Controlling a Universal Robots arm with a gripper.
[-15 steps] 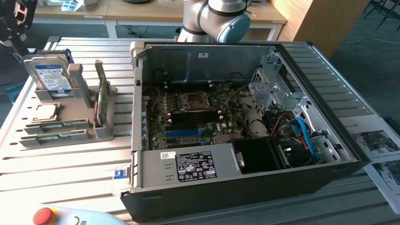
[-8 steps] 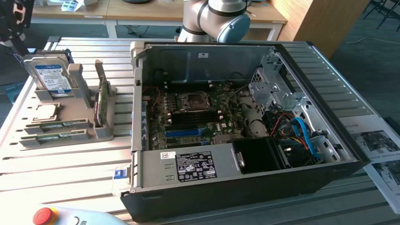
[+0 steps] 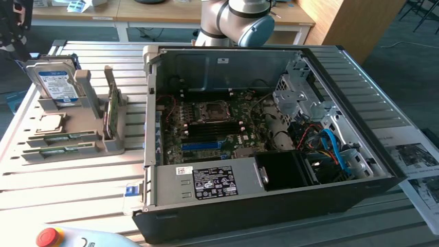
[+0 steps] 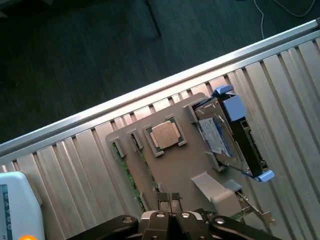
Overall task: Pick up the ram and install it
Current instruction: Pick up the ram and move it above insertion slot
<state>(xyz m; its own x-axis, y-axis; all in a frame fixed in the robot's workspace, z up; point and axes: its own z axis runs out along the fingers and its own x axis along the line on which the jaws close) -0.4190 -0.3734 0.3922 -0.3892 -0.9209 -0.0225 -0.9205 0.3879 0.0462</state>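
**Approach stage, nothing picked yet.** The gripper (image 4: 169,196) hovers above the grey parts fixture (image 3: 103,146) with its jaws drawn together and nothing between them. In the exterior view you see a joint of the robot arm (image 3: 240,20) behind the open computer case (image 3: 274,206).

**Where the task's thing is.** The ram (image 3: 63,138) stands on its long edge in a slot of the fixture, on the slatted aluminium table (image 3: 75,190) at the exterior view's left, well apart from the case. A matching stick (image 3: 60,150) stands just beside it in the neighbouring slot. The frames do not settle which of the two is meant. The fixture also holds a processor (image 4: 165,134), a hard drive (image 3: 56,85) standing upright and an upright expansion card (image 3: 110,116).

**Where it is to go.** Inside the case, the motherboard (image 3: 205,131) shows its square processor socket (image 3: 211,110) and a bank of dark memory slots (image 3: 213,133) just below it. No stick is seated there, so by my reading installation has not begun.

**What the pick calls for.** As a judgement, closed jaws cannot take the stick. You would need them parted enough to span its thin section. They should be set square to its long edges near mid-length and brought down without touching the neighbouring stick or the slot walls. The board is thin and carries chips, so a light, centred grip suits it.
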